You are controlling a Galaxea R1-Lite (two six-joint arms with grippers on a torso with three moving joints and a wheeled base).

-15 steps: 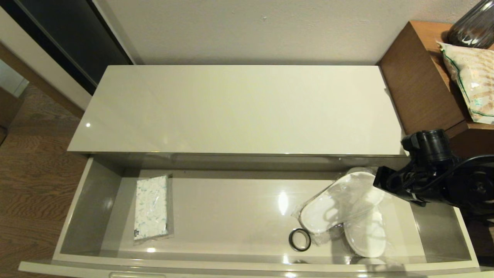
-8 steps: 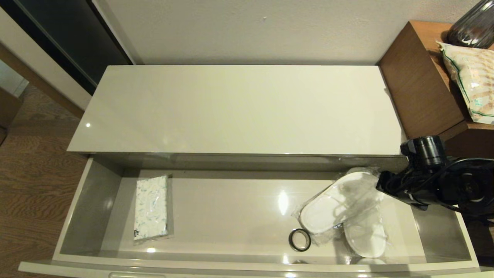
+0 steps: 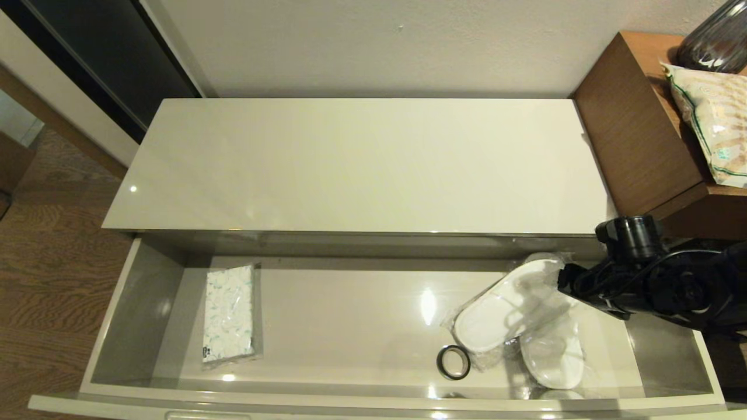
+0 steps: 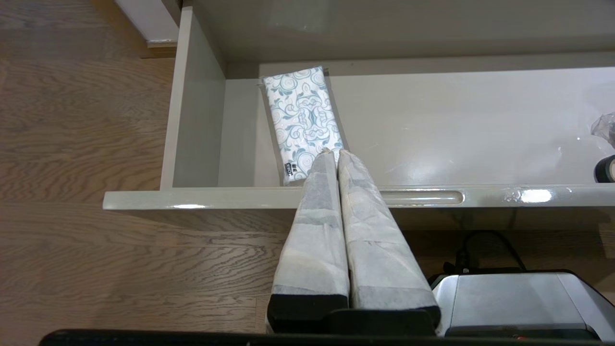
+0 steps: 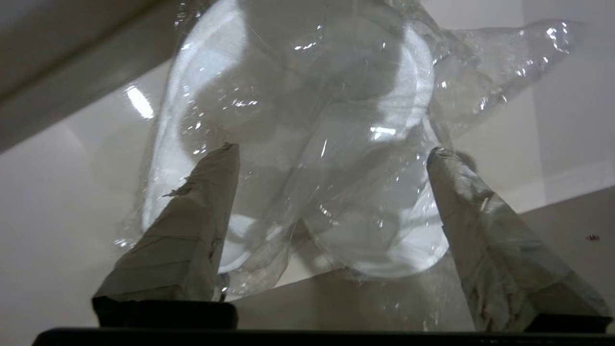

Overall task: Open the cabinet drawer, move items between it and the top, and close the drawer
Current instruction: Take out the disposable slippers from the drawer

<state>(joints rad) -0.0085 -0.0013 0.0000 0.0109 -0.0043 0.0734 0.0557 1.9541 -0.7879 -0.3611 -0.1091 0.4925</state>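
The cabinet drawer [image 3: 140, 303] stands pulled out below the bare glossy top [image 3: 356, 163]. Inside it, at the right, lie the bagged white slippers [image 3: 513, 318] [image 5: 307, 125], with the black tape roll [image 3: 453, 362] beside them and the tissue pack [image 3: 229, 312] [image 4: 301, 115] at the left. My right gripper [image 5: 331, 151] is down in the drawer's right end, open, its fingers either side of the slipper bag. Its arm [image 3: 653, 280] hides the fingers in the head view. My left gripper [image 4: 333, 153] is shut and empty, held in front of the drawer's front edge [image 4: 202, 198].
A brown wooden side unit [image 3: 636, 128] stands at the right, carrying a beige green-edged bag [image 3: 715, 122] and a dark glass vase [image 3: 715, 41]. Wooden floor [image 3: 52, 256] lies to the left. A grey part of the robot's base [image 4: 514, 302] sits below the drawer front.
My right arm has moved left and lower into the drawer, closer onto the slipper bag. Tape roll and tissue pack have not moved.
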